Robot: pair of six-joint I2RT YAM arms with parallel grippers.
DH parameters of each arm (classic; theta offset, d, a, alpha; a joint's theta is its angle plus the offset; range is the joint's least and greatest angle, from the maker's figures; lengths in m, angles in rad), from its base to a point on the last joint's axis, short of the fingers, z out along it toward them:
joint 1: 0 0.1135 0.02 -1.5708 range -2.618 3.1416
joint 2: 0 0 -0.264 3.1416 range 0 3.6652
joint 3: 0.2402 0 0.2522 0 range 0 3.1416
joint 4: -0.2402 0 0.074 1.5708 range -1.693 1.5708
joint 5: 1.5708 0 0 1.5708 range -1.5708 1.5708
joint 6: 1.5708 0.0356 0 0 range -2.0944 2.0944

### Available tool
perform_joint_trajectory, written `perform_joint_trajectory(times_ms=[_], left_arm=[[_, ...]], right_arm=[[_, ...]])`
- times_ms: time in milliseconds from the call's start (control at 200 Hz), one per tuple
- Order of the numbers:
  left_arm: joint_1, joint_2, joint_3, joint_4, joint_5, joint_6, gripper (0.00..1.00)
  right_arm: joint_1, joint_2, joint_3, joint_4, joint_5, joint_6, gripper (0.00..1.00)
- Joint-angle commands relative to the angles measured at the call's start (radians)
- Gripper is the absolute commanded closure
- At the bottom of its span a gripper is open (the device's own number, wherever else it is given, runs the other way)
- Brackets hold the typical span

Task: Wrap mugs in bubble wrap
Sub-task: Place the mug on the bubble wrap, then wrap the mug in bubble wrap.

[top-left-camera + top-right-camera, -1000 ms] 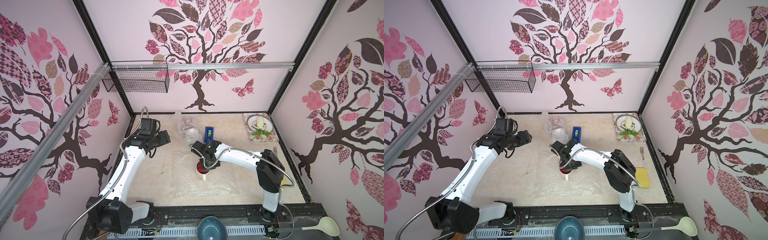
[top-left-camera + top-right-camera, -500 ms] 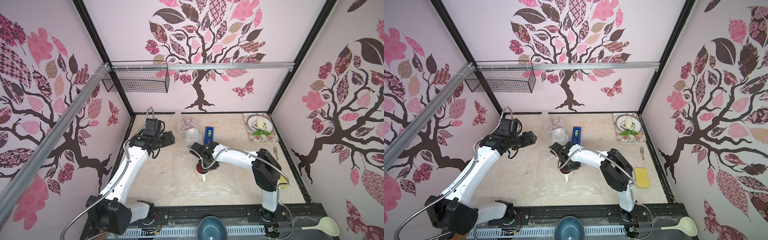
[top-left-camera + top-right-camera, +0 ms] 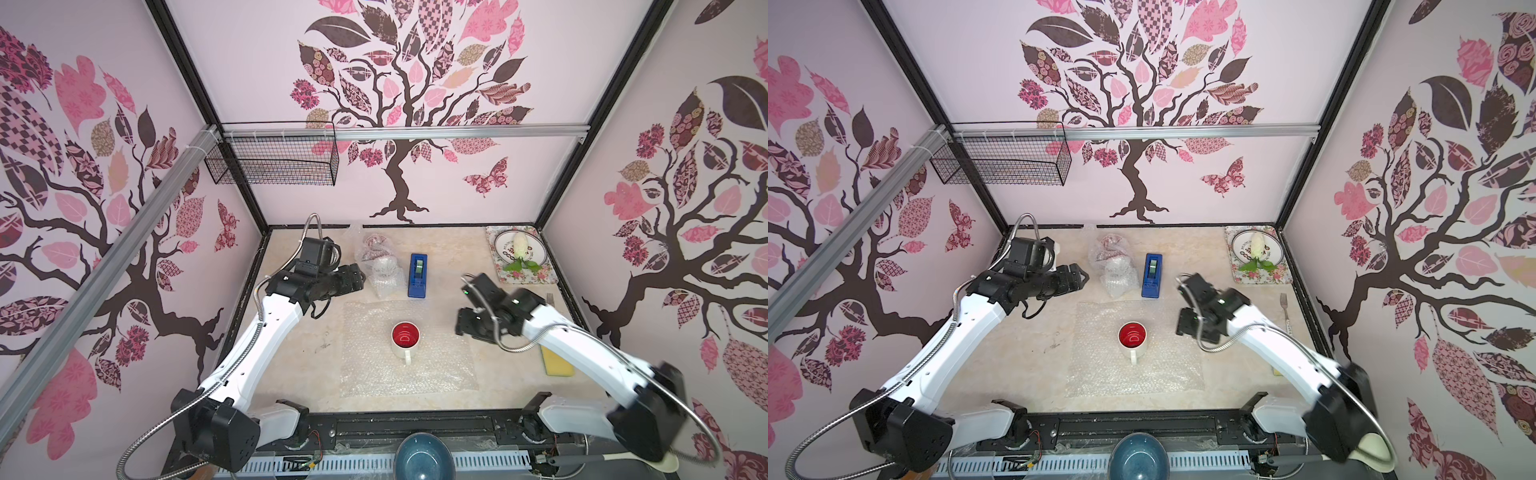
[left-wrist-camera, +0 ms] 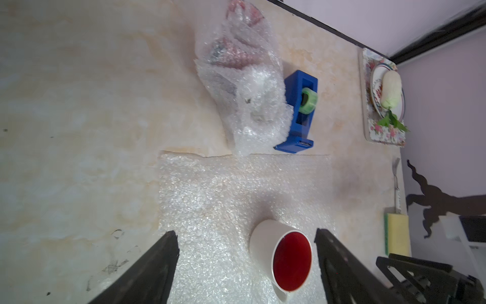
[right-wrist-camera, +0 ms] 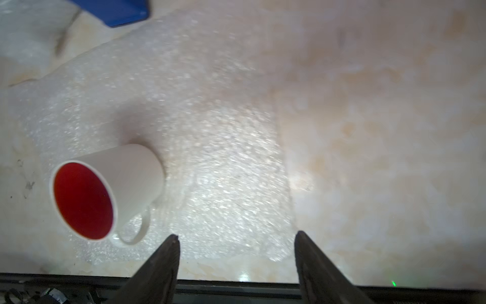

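Near white mug [image 3: 405, 340], right tool [image 5: 235, 237] hovering, spread empty, left tool [image 4: 246, 231] spread too

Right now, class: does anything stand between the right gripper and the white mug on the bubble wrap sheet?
Nothing visible does. The right gripper, jaws open, hangs beside the white mug, upright on the bubble wrap sheet; only bare sheet lies between them. The tape dispenser stands well off that line.

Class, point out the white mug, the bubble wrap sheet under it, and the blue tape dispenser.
white mug [image 3: 405, 336]: in a top view, on its red inside.
bubble wrap sheet [image 3: 440, 365]: in a top view, on a bare stretch.
blue tape dispenser [image 3: 417, 284]: in a top view, on its blue body.
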Motion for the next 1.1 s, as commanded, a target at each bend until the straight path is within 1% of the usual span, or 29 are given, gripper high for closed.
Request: perform_joint_trajectory(times_ms=[0, 85, 175, 265, 425, 485, 545, 580, 710, 785, 885, 955, 1030, 1090], left_arm=[[-0.048, -0.001, -0.010, 0.057, 0.067, 0.020, 0.16], [-0.072, 0.002, -0.019, 0.074, 0.074, 0.032, 0.16], [-0.076, -0.002, -0.034, 0.073, 0.077, 0.032, 0.16], [-0.076, -0.003, -0.041, 0.064, 0.073, 0.039, 0.16], [-0.076, -0.009, -0.051, 0.059, 0.064, 0.041, 0.16], [-0.076, -0.012, -0.055, 0.060, 0.061, 0.044, 0.16], [-0.076, -0.012, -0.060, 0.056, 0.053, 0.046, 0.17], [-0.076, -0.014, -0.063, 0.056, 0.050, 0.046, 0.17], [-0.076, -0.023, -0.076, 0.059, 0.048, 0.039, 0.17], [-0.076, -0.029, -0.081, 0.060, 0.050, 0.037, 0.17], [-0.076, -0.037, -0.091, 0.059, 0.051, 0.043, 0.18], [-0.073, -0.048, -0.087, 0.026, 0.006, 0.076, 0.19], [-0.062, -0.088, -0.104, 0.007, -0.026, 0.096, 0.19], [-0.042, -0.132, -0.142, 0.036, -0.003, 0.097, 0.18]], right_arm=[[-0.008, -0.085, -0.227, 0.028, -0.180, 0.045, 0.31], [-0.008, -0.060, -0.322, 0.077, -0.235, 0.066, 0.34], [-0.006, -0.019, -0.377, 0.135, -0.246, 0.091, 0.38], [-0.006, 0.006, -0.400, 0.172, -0.214, 0.104, 0.40], [-0.004, 0.068, -0.422, 0.266, -0.246, 0.103, 0.43], [-0.004, 0.091, -0.430, 0.276, -0.254, 0.098, 0.47], [-0.002, 0.103, -0.432, 0.273, -0.253, 0.094, 0.54], [-0.002, 0.101, -0.430, 0.267, -0.249, 0.094, 0.60], [-0.002, 0.050, -0.380, 0.272, -0.252, 0.101, 0.91], [-0.002, 0.028, -0.321, 0.276, -0.279, 0.089, 1.00], [0.003, 0.007, -0.201, 0.277, -0.322, 0.081, 1.00], [0.022, 0.013, -0.106, 0.295, -0.351, 0.089, 1.00], [0.057, 0.067, 0.003, 0.303, -0.380, 0.082, 1.00], [0.087, 0.127, 0.075, 0.323, -0.412, 0.083, 1.00]])
